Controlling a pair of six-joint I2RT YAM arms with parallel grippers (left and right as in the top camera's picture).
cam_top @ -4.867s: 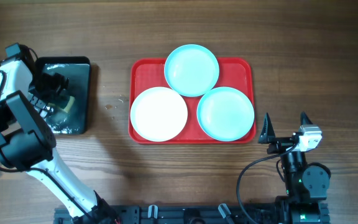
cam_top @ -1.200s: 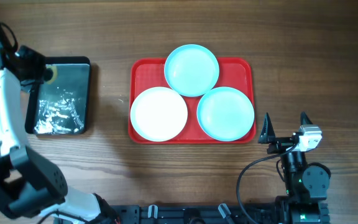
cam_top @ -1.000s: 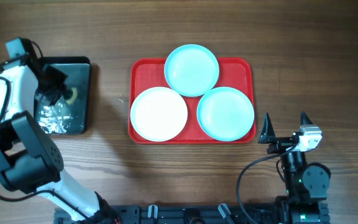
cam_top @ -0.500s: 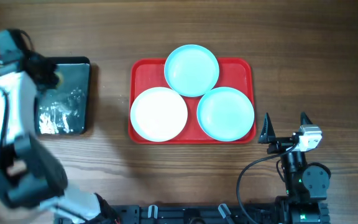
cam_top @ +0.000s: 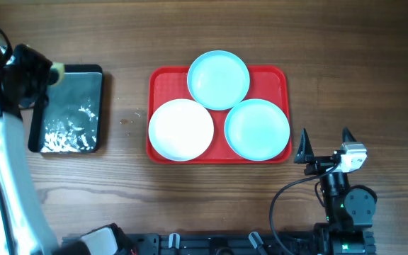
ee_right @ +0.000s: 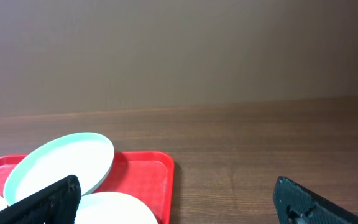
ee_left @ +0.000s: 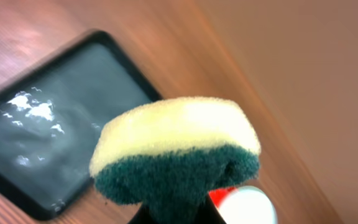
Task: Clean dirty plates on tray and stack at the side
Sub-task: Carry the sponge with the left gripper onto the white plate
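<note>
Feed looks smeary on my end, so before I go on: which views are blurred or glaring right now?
Overhead: left arm smeared by motion, red tray and plates sharp, white glints on the black tray. Left wrist: sponge fairly sharp, black tray behind it soft. Right wrist: crisp, evenly lit, no glare.

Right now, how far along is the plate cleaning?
Done: only the pickup. The left end effector grips the sponge by a corner of the wet-looking black tray.
In hand: just that sponge. The right end effector sits open, off the red tray.
Left: the white plate, rear aqua plate and right aqua plate lie on the tray, none stacked aside.
</note>
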